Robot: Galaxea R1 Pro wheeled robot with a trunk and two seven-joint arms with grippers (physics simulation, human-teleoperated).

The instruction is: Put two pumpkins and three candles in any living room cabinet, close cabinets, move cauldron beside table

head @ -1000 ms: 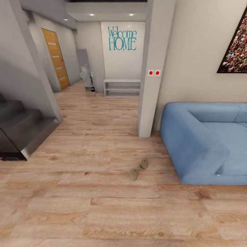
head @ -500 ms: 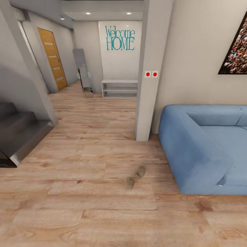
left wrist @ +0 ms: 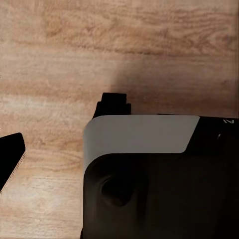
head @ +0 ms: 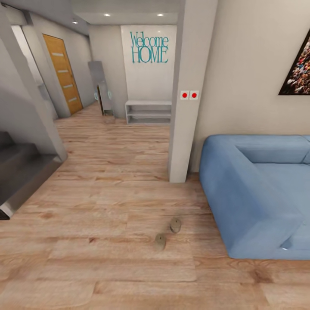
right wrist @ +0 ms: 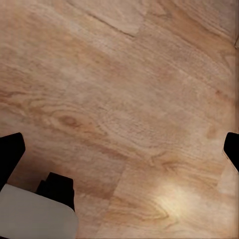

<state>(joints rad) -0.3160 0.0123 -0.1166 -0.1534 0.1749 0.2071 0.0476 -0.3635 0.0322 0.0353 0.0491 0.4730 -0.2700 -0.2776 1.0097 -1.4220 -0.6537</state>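
Two stubby tan candles lie on the wooden floor just left of the sofa's arm, one (head: 175, 224) slightly farther than the other (head: 160, 242). No pumpkin, cauldron, cabinet or coffee table is in view. In the right wrist view my right gripper (right wrist: 119, 152) hangs over bare floor, with a dark fingertip at each edge, open and empty. My left gripper (left wrist: 119, 157) also points at the floor. One of its fingertips (left wrist: 11, 158) sits at the picture's edge, spread wide, and the other is lost against my dark base.
A blue sofa (head: 258, 193) fills the right side, against a wall with a grey pillar (head: 185, 107). Dark stairs (head: 17, 172) rise on the left. Beyond is a hallway with a low grey shelf (head: 148, 112) and a wooden door (head: 62, 73). Open floor lies between me and the candles.
The whole head view has shifted as my camera moved: the candles sit lower and a little further left in the picture, and the sofa looks nearer. Nothing itself moved.
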